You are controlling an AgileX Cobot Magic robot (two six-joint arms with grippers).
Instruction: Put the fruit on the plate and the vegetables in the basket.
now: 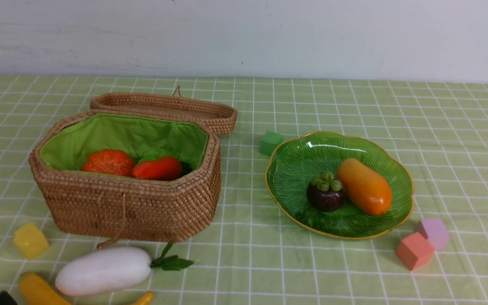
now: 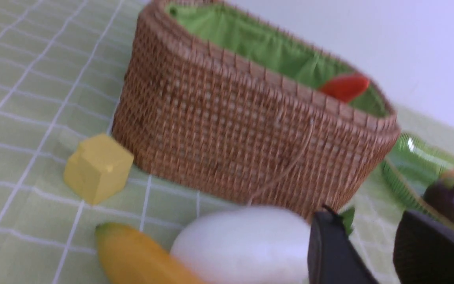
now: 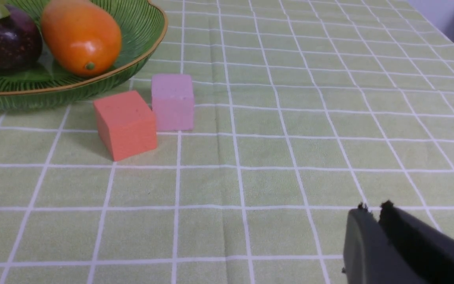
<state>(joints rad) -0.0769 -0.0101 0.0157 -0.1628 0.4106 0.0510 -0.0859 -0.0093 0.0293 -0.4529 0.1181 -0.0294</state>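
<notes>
While the left gripper (image 2: pixel 367 221) hangs well above the near left part of the table, its two black fingers (image 2: pixel 329 252) stand clearly apart. Checked cloth and a scrap of green leaf show in the gap, and they hold nothing. One finger overlaps the leafy end of the white radish (image 1: pixel 104 270) in the blurred wrist view, but is well away from it. The right gripper (image 3: pixel 374 207) has its fingers pressed almost together, with only a thin slit between the tips and nothing in them. It hovers over bare tablecloth (image 3: pixel 250 189), apart from the plate (image 1: pixel 295 169).

The radish lies on its side just in front of the basket (image 1: pixel 125 203), leaves pointing right, and the basket's woven front wall rises between it and the green lining. The banana (image 1: pixel 38 290) lies close against the radish on the near side. Inside the open basket the pumpkin (image 1: pixel 108 162) and carrot (image 1: pixel 158 168) rest side by side, and the lid (image 1: pixel 163 106) lies flat behind it. On the plate, to the right, the mangosteen (image 1: pixel 325 195) and mango (image 1: pixel 364 186) touch.

A yellow cube (image 1: pixel 31 240) sits near the basket's left front corner. A green cube (image 1: pixel 271 142) is just beside the plate's far rim. A coral cube (image 1: pixel 414 250) and a lilac cube (image 1: pixel 433 233) touch each other near its right front edge.
</notes>
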